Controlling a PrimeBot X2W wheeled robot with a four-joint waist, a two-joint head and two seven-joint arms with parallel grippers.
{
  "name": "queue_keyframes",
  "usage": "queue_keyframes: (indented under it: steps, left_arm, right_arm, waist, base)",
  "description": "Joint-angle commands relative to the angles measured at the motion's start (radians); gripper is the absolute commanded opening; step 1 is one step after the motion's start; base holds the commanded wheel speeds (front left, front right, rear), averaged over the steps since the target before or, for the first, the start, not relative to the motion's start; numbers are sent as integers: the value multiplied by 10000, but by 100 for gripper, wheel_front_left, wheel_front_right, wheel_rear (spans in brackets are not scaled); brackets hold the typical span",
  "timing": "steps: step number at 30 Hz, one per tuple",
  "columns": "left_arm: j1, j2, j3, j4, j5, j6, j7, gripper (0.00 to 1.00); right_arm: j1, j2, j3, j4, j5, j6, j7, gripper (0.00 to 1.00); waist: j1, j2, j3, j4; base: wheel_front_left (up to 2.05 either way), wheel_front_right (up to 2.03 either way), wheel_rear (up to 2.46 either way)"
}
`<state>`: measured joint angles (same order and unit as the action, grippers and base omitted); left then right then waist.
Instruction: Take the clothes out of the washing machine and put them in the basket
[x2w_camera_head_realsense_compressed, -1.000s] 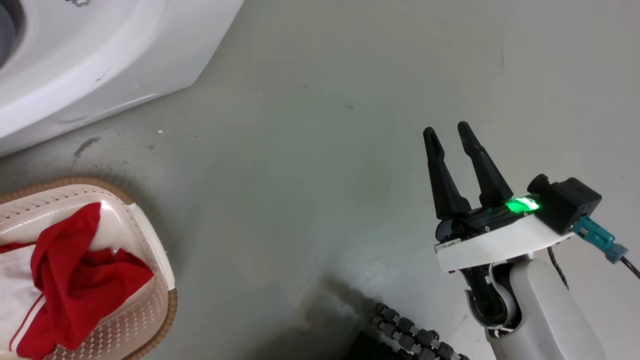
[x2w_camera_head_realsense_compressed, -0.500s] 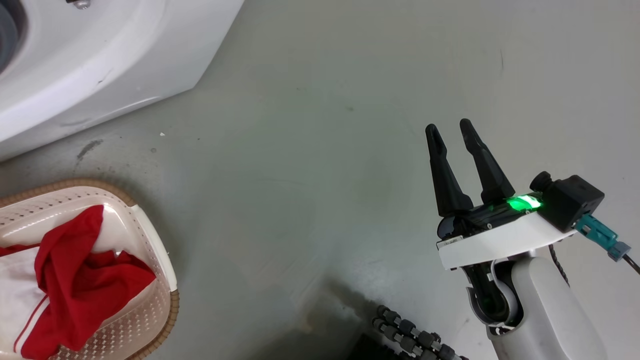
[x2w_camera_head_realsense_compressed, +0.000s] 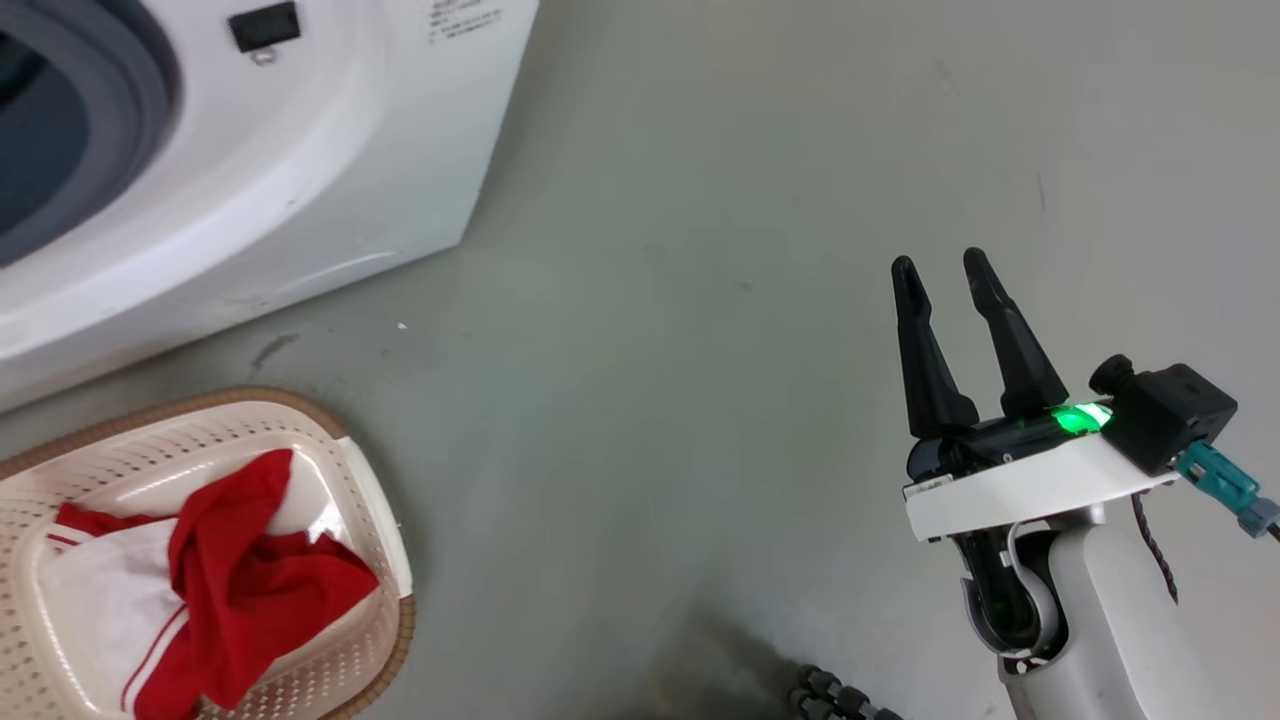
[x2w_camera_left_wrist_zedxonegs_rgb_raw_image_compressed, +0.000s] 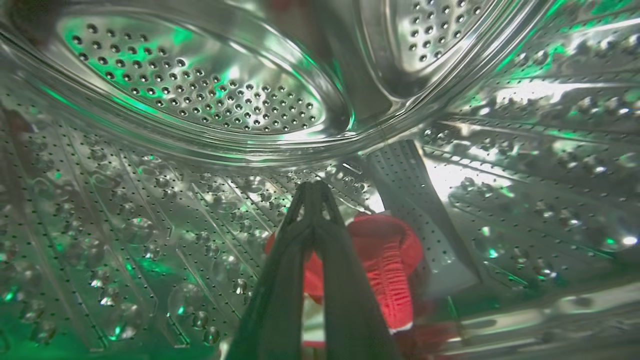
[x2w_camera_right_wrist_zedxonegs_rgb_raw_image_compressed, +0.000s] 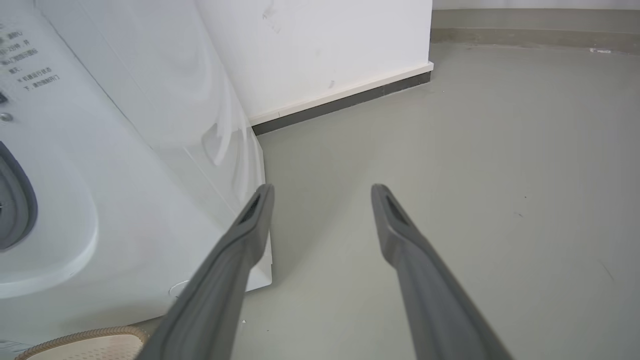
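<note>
While L pincer (x2w_camera_left_wrist_zedxonegs_rgb_raw_image_compressed: 314, 189) is pressed together in washer drum (x2w_camera_left_wrist_zedxonegs_rgb_raw_image_compressed: 200, 100) by clothes (x2w_camera_left_wrist_zedxonegs_rgb_raw_image_compressed: 385, 250), prob. empty, R pincer (x2w_camera_head_realsense_compressed: 939, 260) is spread.

Glossy perforated steel drum (x2w_camera_left_wrist_zedxonegs_rgb_raw_image_compressed: 200, 100), soft red cloth clothes (x2w_camera_left_wrist_zedxonegs_rgb_raw_image_compressed: 385, 260), matt floor (x2w_camera_head_realsense_compressed: 700, 300).

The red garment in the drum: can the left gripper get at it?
Probably yes. The left gripper is inside the drum, and the red garment lies close beside it with nothing between, though its shut jaws must open first.

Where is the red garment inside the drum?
In the left wrist view the red garment lies low in the drum, right of centre, behind the shut left gripper.
</note>
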<state>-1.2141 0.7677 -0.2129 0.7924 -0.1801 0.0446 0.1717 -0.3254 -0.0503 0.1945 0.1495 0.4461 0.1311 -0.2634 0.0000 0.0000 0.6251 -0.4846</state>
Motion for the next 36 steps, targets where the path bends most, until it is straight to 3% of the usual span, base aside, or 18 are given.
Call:
queue_keyframes:
  steps: [1, 11, 21, 22, 23, 24, 30, 36]
  left_arm:
    - [178, -136, -11, 122, -62, 3, -171, 0]
    - [1579, -1186, 138, 393, -692, 509, -1065, 0]
    - [2243, -1173, 232, -293, -956, 701, -1193, 0]
    - [2251, -1176, 216, -410, -967, 702, -1139, 21]
    - [2252, -1145, 155, -544, -918, 683, -1049, 68]
    - [2218, -1099, 126, -675, -886, 719, -931, 100]
    - [1880, -741, -135, -1654, -646, 830, 222, 100]
    - [1544, 49, -290, -2779, -430, 747, 2086, 100]
  right_arm:
    - [98, 2, -50, -16, -97, -7, -15, 100]
    - [346, 1, -231, 37, -250, -7, -15, 100]
    - [510, 2, -367, -14, -288, -7, -15, 100]
    - [516, 2, -368, -26, -277, -7, -15, 100]
    - [513, 2, -355, -42, -255, -7, -15, 100]
    - [505, 2, -338, -67, -230, -7, -15, 100]
    - [359, 2, -186, -103, -64, -7, -15, 100]
    - [167, 4, 51, -92, 199, -7, -15, 100]
  waist:
    - [0, 0, -297, 229]
    - [0, 0, -718, 490]
    - [0, 0, -849, 626]
    - [0, 0, -834, 635]
    - [0, 0, -811, 638]
    - [0, 0, -767, 633]
    - [0, 0, -385, 445]
    - [0, 0, 135, 77]
  base:
    - [0, 0, 0]
    - [0, 0, 0]
    - [0, 0, 0]
    - [0, 0, 0]
    - [0, 0, 0]
    - [0, 0, 0]
    - [0, 0, 0]
    - [0, 0, 0]
